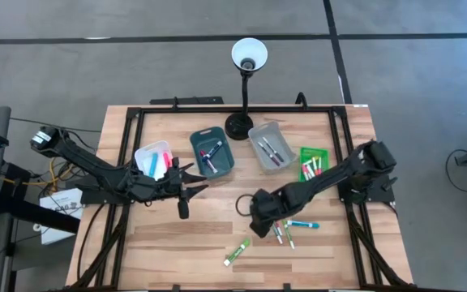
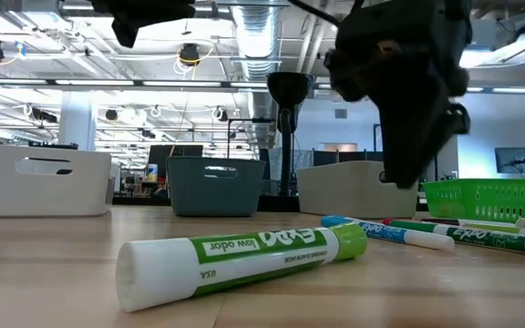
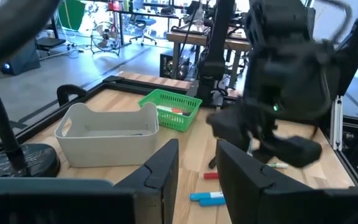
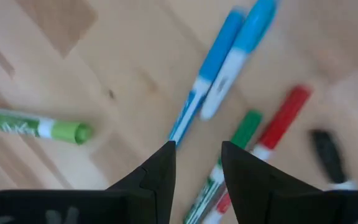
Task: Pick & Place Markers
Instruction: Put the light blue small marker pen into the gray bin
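Table (image 1: 177,243) holds bins and loose markers (image 1: 290,229). Right gripper (image 4: 196,163), fingers parted and empty, hangs over the crowded markers; it might pinch two together. Left gripper (image 3: 197,163), also parted and empty, waits beside the bins.

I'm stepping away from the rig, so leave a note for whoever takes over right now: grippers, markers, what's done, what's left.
Left gripper: jaws open, empty, near the white plastic bin.
Right gripper: jaws open, empty, above the loose markers on the wooden table.
Done: markers already lie in the white bin, teal bin, grey bin and green mesh basket.
Left: the loose cluster, plus the lone light-green marker nearer the front edge.
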Motion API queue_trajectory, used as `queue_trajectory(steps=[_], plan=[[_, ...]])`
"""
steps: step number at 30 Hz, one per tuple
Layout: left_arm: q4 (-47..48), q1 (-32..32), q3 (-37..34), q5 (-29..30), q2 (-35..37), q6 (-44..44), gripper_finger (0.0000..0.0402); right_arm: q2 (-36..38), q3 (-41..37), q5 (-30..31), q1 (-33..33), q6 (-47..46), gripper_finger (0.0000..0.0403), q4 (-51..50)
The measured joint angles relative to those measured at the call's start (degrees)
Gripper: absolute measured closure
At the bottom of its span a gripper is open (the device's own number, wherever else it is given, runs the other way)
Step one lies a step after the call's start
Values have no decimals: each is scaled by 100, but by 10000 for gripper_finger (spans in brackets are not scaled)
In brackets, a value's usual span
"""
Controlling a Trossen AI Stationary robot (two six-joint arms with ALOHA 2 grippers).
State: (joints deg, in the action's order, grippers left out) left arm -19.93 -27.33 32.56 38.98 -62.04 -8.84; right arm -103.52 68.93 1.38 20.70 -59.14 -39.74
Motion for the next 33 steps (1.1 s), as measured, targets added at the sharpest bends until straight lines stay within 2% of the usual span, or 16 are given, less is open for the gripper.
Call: queue_trajectory(steps=[10, 25, 28, 33], plan=[[-79, 0, 0, 0, 0, -2, 298, -579, -2, -347, 42, -196, 285, 589], [-156, 0, 0, 0, 0, -2, 298, -960, 27, -207, 28, -96, 286, 843], [-161, 0, 0, 0, 0, -2, 298, -973, 28, -204, 21, 172, 302, 809], [-187, 0, 0, 0, 0, -2, 298, -956, 7, -160, 19, 427, 360, 788]])
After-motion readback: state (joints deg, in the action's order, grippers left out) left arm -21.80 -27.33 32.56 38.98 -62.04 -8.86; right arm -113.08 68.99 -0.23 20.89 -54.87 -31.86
